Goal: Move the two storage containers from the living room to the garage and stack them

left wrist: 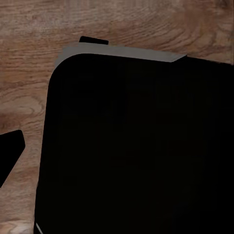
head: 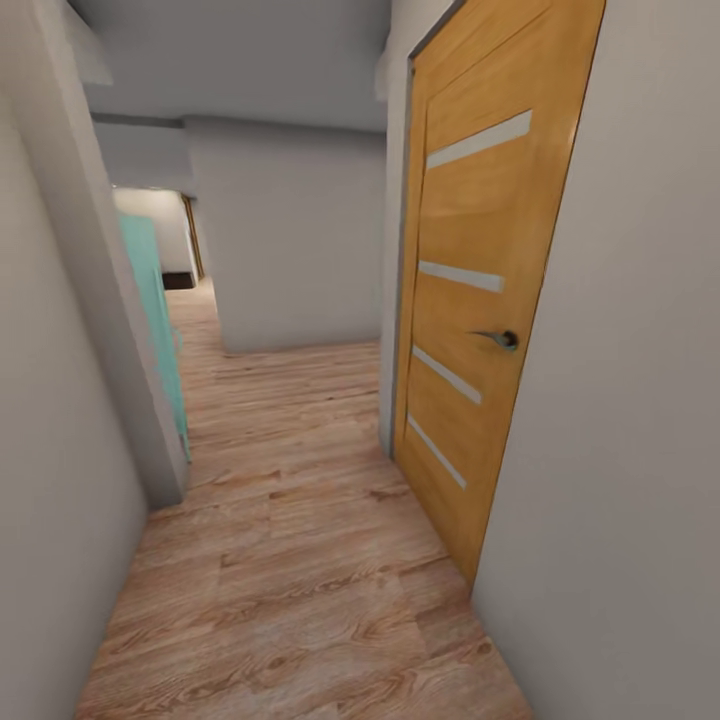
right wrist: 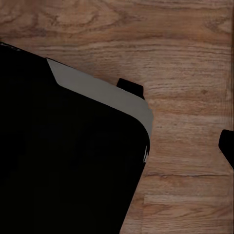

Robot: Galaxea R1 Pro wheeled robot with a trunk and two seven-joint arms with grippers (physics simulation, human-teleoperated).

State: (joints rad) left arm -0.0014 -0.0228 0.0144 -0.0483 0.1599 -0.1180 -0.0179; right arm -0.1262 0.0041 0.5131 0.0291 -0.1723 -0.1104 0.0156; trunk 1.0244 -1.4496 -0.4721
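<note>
The two storage containers are out of view, and so is the garage. I am in a narrow corridor with a light wood-plank floor (head: 290,560). In the left wrist view a dark fingertip (left wrist: 9,151) pokes in beside my black base (left wrist: 136,146), above the planks. The right wrist view has a similar dark fingertip (right wrist: 227,146) at the picture's edge, next to the black base (right wrist: 63,165). Nothing is seen held by either one, and how their jaws stand cannot be read.
A shut orange wooden door (head: 480,300) with a metal handle (head: 500,338) lines the right wall. A teal door (head: 155,320) stands past the left wall's corner (head: 110,300). A pale wall (head: 290,230) blocks straight ahead; the passage continues far left of it.
</note>
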